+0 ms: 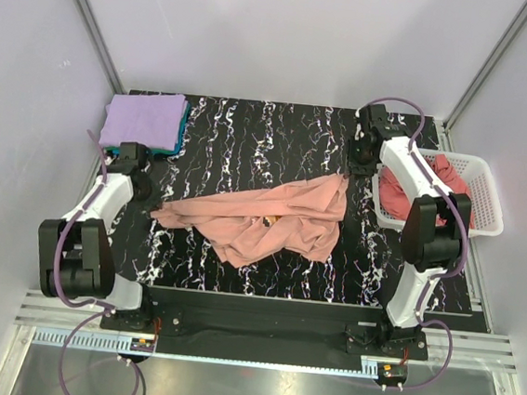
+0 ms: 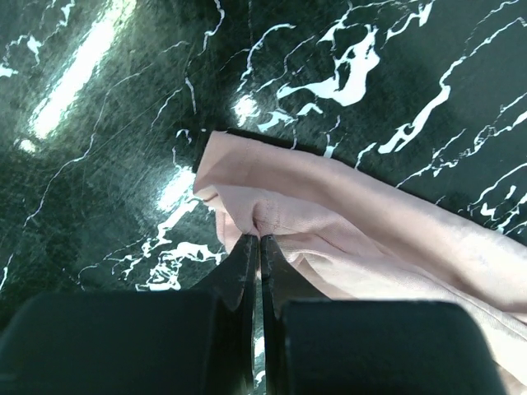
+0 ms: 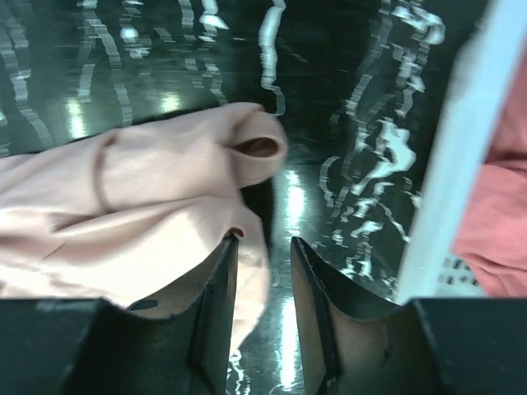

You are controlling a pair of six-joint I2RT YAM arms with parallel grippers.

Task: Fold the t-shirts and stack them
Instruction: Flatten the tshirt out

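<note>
Looking from above, you cannot make out either pincer's tips, and the small orange mark [image 1: 269, 220] on the salmon-pink t-shirt [image 1: 290, 209] is too small to read. Your right arm hides part of the rose-pink t-shirt [image 1: 394, 196], and only a sliver of the teal t-shirt [image 1: 182, 126] shows under the lavender t-shirt [image 1: 143, 119].

Your left arm is bent low at the left edge of the surface [image 1: 251, 131]. Its wrist view shows the left pincer [image 2: 258, 240] pressed together on a puckered fold at the salmon-pink t-shirt's left tip. Your right arm stretches to the far right. The right pincer [image 3: 263, 240] stands spread, with cloth just beside its left finger and bare surface between the fingers.

The salmon-pink t-shirt lies crumpled across the middle. The white lattice basket [image 1: 493, 203] at the right edge holds the rose-pink t-shirt. The folded lavender and teal stack lies in the far left corner.
</note>
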